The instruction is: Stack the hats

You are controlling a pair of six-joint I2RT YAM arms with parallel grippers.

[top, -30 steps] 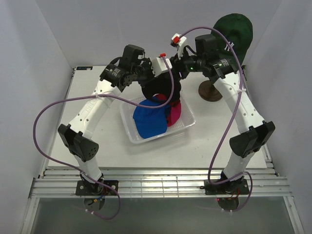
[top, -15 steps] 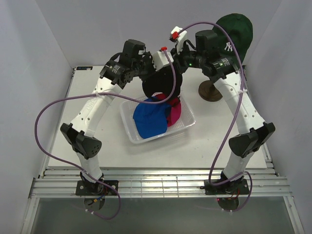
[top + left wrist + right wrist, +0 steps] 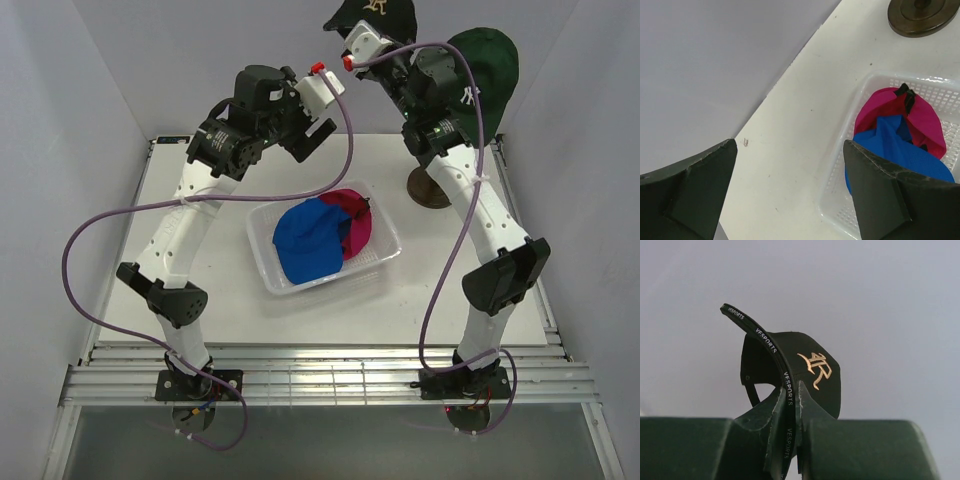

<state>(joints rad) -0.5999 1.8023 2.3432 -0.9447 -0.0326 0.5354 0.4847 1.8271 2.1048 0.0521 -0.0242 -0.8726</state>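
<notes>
Right end effector: fingers pressed together, pinching the brim of the black cap.
Black cap, position: the brim runs edge-on between the two fingers. The crown hangs beyond the fingertips with its gold emblem facing the wrist camera. It is held high, clear of the surface.
Black cap, relation to green cap: close beside it on the left in the top view; no contact seen.
Green cap: raised above a brown stand base at the far right of the surface.
Left end effector: fingers spread wide with nothing between them. It is raised above the surface, beyond the tray's far edge.
Blue cap: lying in the clear tray, well below the left end effector and apart from it.
Magenta-red cap: in the same tray, touching the blue cap on its far side and partly under it.
Tray: resting mid-surface, between the two arms.
</notes>
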